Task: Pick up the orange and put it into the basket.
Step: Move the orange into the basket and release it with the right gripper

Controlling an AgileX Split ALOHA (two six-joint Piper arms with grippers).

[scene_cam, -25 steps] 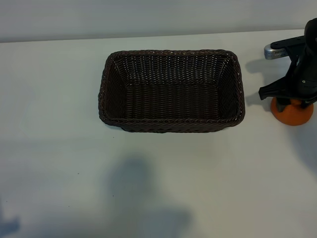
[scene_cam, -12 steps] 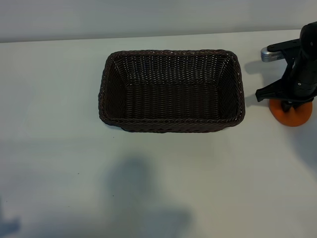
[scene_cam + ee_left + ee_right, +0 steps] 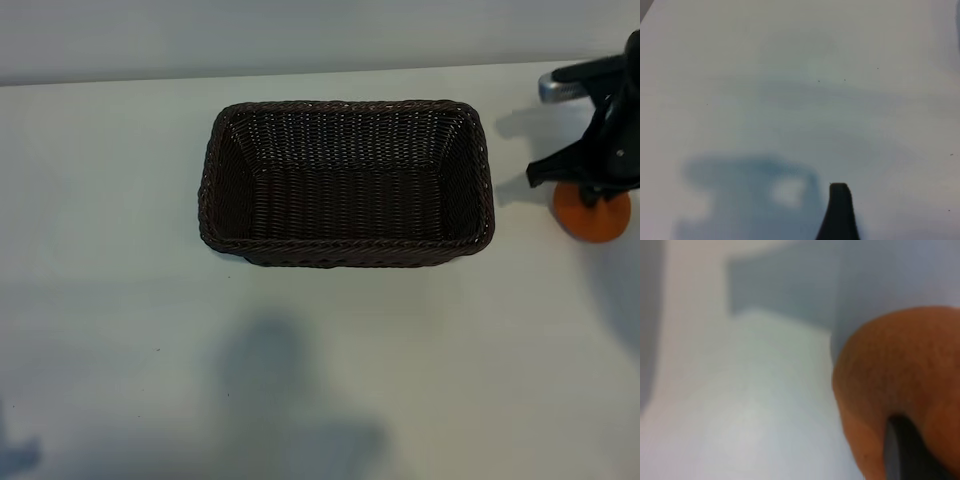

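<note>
The orange [image 3: 592,218] lies at the table's right edge in the exterior view, to the right of the dark woven basket [image 3: 345,252] and apart from it. My right gripper [image 3: 596,192] comes down on the orange from above and covers its top. In the right wrist view the orange [image 3: 890,380] fills the near side, with one dark finger [image 3: 907,452] pressed into its skin, so the gripper is shut on the orange. Nothing lies in the basket. My left gripper is outside the exterior view; its wrist view shows one finger [image 3: 839,212] over bare table, open.
The white table [image 3: 300,380] carries only the basket and the orange. Arm shadows fall across its front part. The right arm's silver and black links [image 3: 580,85] stand above the back right corner. A pale wall runs behind the table.
The right gripper has closed on the orange. Gripper and orange now sit slightly farther back in the exterior view. The basket has not moved.
</note>
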